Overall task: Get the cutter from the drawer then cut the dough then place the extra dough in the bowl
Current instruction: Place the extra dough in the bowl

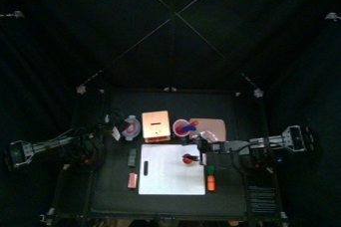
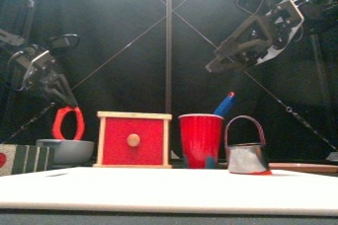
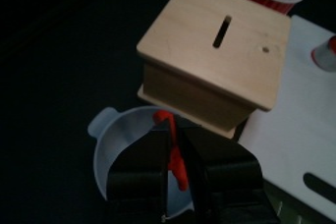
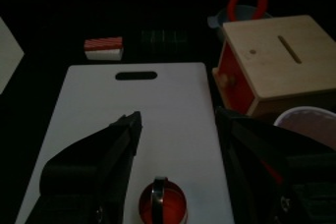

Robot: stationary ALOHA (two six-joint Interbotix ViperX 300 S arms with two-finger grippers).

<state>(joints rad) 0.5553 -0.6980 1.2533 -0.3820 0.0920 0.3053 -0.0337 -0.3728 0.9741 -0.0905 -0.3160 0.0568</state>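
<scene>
Left arm comes in from the left, its left tool (image 2: 58,91) raised just above the blue-grey bowl (image 2: 66,153) at the far left of the desk (image 1: 114,201). A red dough ring (image 2: 66,122) hangs over the bowl, its top held in the tool tips. In the left wrist view the ring runs edge-on between the dark jaws, in their grip. A small red-and-white toy (image 2: 19,158) lies on the desk left of the board, nearer than the bowl. Right of the bowl stands the pale wooden box (image 2: 133,140), with its red drawer front (image 2: 133,142) facing near and flush with the box. Next on the right is the red cup (image 2: 201,140), with a blue knife (image 2: 224,103) sticking out of it. The white board (image 1: 170,176) lies in front of this row, mid-desk. The metal cutter (image 2: 244,152) sits on the board toward its right far part, wire handle up, with red dough (image 2: 260,172) showing at its base. The pink tray (image 1: 210,127) lies at the far right, beyond the board's corner. Right arm comes in from the right, with the right tool (image 2: 222,61) high above the cutter and well clear of it. Its jaws are spread wide and hold nothing.
</scene>
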